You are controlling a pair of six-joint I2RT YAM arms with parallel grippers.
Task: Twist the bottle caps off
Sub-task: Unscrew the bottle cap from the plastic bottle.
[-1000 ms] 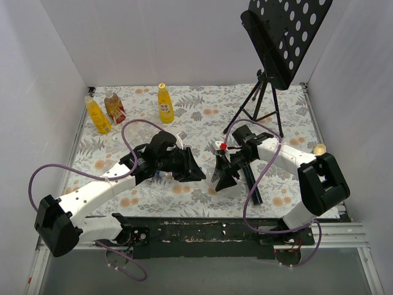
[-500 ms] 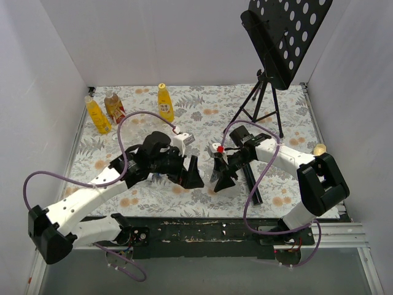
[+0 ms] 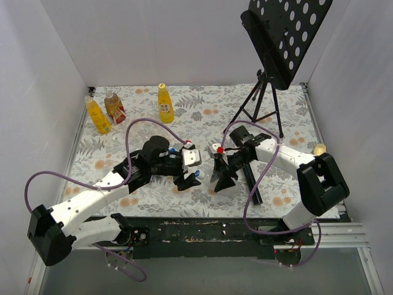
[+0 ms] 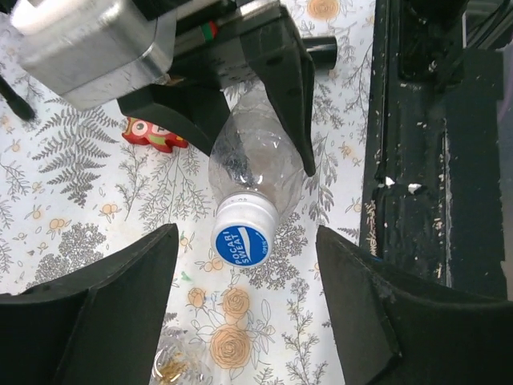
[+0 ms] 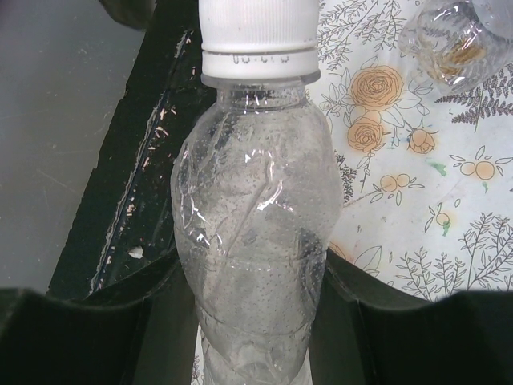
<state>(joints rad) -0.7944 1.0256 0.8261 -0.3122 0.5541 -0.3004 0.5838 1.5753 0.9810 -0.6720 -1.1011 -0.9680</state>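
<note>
The right tool (image 5: 252,301) is closed around the lower body of a clear, crumpled bottle (image 5: 252,200), one black finger pressed on each side. The bottle sits at the front middle of the floral surface (image 3: 202,110), between the two arms. I cannot tell whether it touches the surface. Its cap (image 5: 258,32) is white with a blue printed top and is screwed on the neck. The cap end points toward the left tool (image 4: 246,241).

The left tool is wide open. Its two dark fingers (image 4: 120,297) stand either side of the cap with a clear gap to each, so it touches nothing.

At the far left of the surface stand two yellow bottles (image 3: 165,106), with a squat brown bottle (image 3: 114,107) between them. All three are upright. A black perforated stand (image 3: 282,37) on a tripod rises at the far right.
</note>
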